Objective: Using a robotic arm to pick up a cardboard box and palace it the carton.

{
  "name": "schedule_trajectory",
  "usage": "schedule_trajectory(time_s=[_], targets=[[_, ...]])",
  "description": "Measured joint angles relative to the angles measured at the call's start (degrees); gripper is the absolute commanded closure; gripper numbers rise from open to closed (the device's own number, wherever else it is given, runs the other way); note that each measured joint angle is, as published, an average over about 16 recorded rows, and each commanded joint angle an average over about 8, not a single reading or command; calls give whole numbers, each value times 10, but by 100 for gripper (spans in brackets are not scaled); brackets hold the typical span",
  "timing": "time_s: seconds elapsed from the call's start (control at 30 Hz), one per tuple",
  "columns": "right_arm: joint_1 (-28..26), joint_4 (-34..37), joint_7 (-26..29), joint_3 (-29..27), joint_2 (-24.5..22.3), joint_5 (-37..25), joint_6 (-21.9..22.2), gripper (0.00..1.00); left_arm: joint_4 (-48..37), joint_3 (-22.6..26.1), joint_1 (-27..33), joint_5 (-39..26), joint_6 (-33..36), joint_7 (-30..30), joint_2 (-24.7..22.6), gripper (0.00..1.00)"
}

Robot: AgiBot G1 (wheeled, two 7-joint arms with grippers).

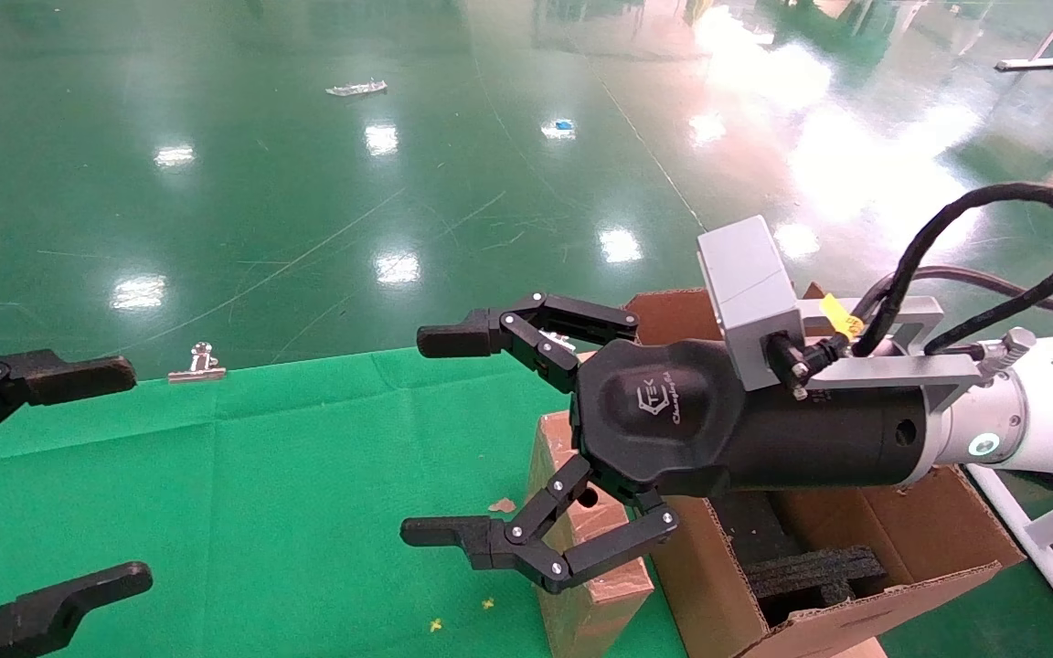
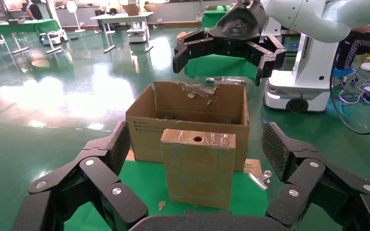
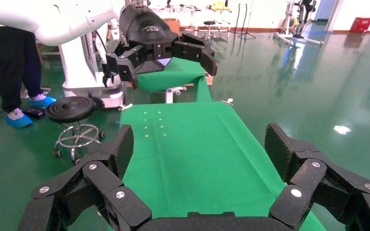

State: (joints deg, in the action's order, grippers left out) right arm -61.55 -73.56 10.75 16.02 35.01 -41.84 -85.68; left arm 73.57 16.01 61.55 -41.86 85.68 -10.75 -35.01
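My robotic arm (image 1: 1029, 416), white with a grey camera block and a looping black cable, reaches in from the right. Its black right gripper (image 1: 440, 434) is spread wide above the cardboard box (image 1: 586, 548). That small brown taped box stands upright on the worktop, round hole in its top face, just left of the carton (image 1: 865, 548), which has its flaps raised and black foam inside.

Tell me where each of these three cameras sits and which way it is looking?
Head view: on the robot's head, looking down at the green table, both grippers showing.
Left wrist view: behind the open left gripper, facing the cardboard box, the carton and the open right gripper.
Right wrist view: on the right wrist, facing across the table.
Head and left wrist views share box and carton.
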Motion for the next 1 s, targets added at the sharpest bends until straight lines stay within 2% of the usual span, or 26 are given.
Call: schedule_trajectory(time_s=[0.4, 0.57, 0.77, 1.0], targets=[[0, 0, 0, 1, 0, -1, 0, 0, 0, 0, 0, 0, 0, 0, 0, 0], [-7, -8, 5, 15, 1, -28, -4, 0, 0, 0, 0, 0, 0, 0, 0, 0], [-44, -23, 2, 64, 14, -112, -20, 0, 0, 0, 0, 0, 0, 0, 0, 0], [-136, -40, 6, 164, 44, -253, -36, 0, -1, 1, 0, 0, 0, 1, 0, 0]])
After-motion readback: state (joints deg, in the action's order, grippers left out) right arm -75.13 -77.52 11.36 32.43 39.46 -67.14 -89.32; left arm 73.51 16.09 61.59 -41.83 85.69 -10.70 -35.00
